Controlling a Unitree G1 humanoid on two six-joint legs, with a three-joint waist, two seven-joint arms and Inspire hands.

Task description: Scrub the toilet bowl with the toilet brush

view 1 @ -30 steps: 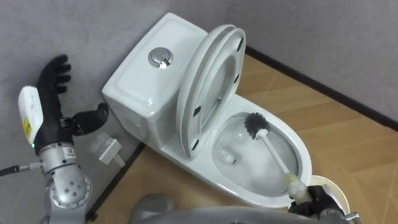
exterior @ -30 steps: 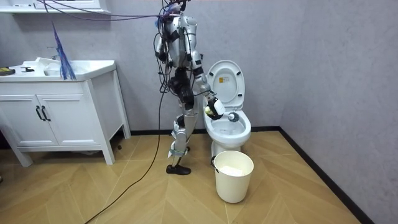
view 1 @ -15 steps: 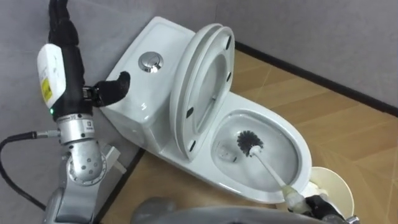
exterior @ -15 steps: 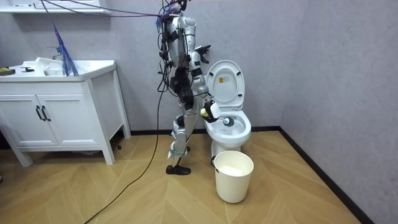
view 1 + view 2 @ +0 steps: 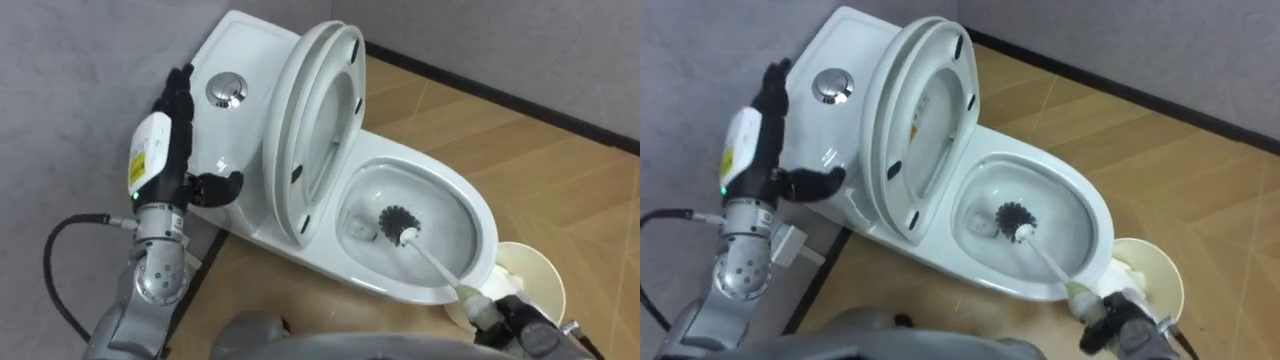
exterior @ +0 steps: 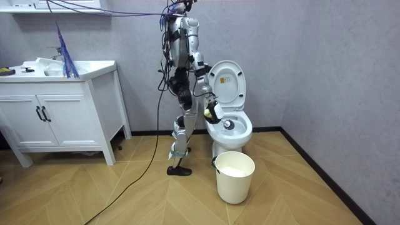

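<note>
Brush point(image 5: 425, 255): light, stiff shaft; head in toilet point(image 5: 487, 225); right hand point(image 5: 525, 318) apparently clenched on handle end; left hand point(image 5: 170, 150) spread.

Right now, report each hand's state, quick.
Left hand: open, fingers straight, beside the cistern.
Right hand: shut on the toilet brush handle.

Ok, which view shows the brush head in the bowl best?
The left eye view: the brush head sits unobstructed, dark bristles against the white toilet bowl, handle running to the right robot hand. The right eye view shows much the same. The room view shows it as a small dark spot.
</note>
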